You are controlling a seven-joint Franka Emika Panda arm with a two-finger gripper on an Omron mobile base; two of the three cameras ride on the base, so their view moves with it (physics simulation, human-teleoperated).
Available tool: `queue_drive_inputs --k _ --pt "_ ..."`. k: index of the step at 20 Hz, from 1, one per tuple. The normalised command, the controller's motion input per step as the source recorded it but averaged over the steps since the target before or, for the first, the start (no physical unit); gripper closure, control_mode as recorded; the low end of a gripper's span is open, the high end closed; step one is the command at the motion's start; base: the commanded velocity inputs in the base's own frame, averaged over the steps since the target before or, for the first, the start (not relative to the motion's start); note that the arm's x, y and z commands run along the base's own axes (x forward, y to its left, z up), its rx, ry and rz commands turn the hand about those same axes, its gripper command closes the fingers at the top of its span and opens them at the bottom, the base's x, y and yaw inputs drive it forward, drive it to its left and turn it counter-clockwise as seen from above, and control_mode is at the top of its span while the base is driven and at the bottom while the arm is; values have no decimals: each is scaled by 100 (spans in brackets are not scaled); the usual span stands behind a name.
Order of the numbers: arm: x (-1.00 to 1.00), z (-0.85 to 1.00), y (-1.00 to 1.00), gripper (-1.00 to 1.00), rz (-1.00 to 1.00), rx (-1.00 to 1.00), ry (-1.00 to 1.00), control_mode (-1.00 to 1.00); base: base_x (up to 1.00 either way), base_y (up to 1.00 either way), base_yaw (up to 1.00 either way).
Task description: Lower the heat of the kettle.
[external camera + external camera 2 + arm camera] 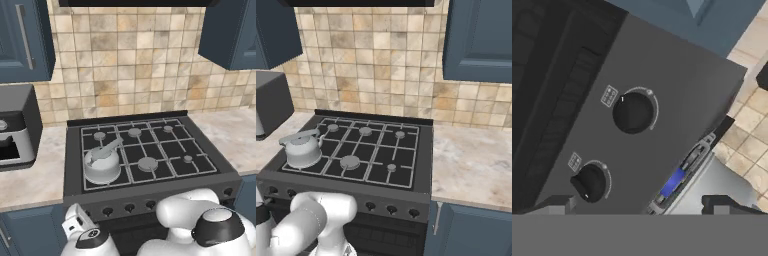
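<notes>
The silvery-white kettle (pixel 102 163) (pixel 303 148) stands on the stove's front-left burner, with its grey spout slanting up. My gripper (pixel 640 204) hangs low in front of the stove's left end, facing the dark control panel (pixel 677 105). It is open, with one fingertip (pixel 555 202) at the left and the other far to the right, and nothing between them. Two black knobs sit ahead of it: a nearer one (pixel 589 182) with its pointer turned down-left, and a farther one (pixel 633 112). My white hand (pixel 76 222) is below the panel's left knobs.
More knobs (pixel 129 207) run along the stove front. A grey countertop oven (pixel 15 130) with a silver front (pixel 673 181) stands on the left counter. Blue cabinets (pixel 476 40) hang above and a marbled counter (pixel 471 160) lies to the right. My arm's joints (pixel 215 227) fill the foreground.
</notes>
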Motion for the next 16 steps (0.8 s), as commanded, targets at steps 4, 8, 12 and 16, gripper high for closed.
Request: queue_drive_inputs --k 4,8,12,16 --pt "0 -19 15 -100 7 -13 -10 -100 0 0 0" --pt "4 -12 6 -100 8 -8 -12 -100 0 0 0" --pt "22 -7 0 -100 8 0 -5 -100 0 0 0" --pt "28 -12 -1 -100 9 0 0 -100 0 0 0"
